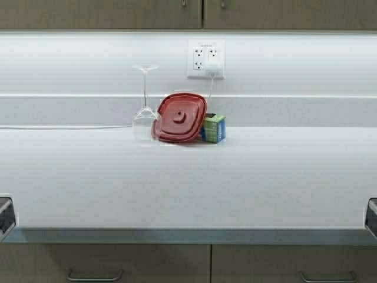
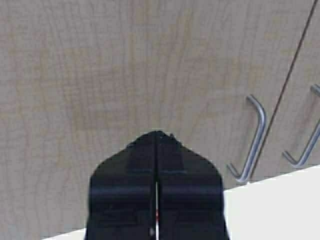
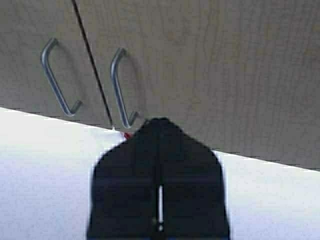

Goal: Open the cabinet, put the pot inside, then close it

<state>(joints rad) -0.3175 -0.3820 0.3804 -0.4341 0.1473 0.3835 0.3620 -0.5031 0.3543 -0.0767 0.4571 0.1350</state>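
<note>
The cabinet [image 1: 118, 15] hangs above the counter, both tan doors closed, with only their lower strip in the high view. The left wrist view faces a closed door [image 2: 125, 75] with two metal bar handles [image 2: 252, 140] off to one side. My left gripper [image 2: 157, 134] is shut and holds nothing. The right wrist view shows the door seam and two handles [image 3: 120, 87]. My right gripper [image 3: 159, 120] is shut too, also holding nothing. Both arms are raised high over the counter's front corners [image 1: 5, 217] [image 1: 371, 217]. The pot is out of view.
On the white counter [image 1: 188, 188], against the back wall, stand an upturned wine glass [image 1: 145, 112], a red plastic lid [image 1: 180, 117] leaning upright and a small green box [image 1: 214, 128]. A wall outlet [image 1: 205, 59] holds a white plug. Drawer fronts with handles [image 1: 94, 275] lie below the counter.
</note>
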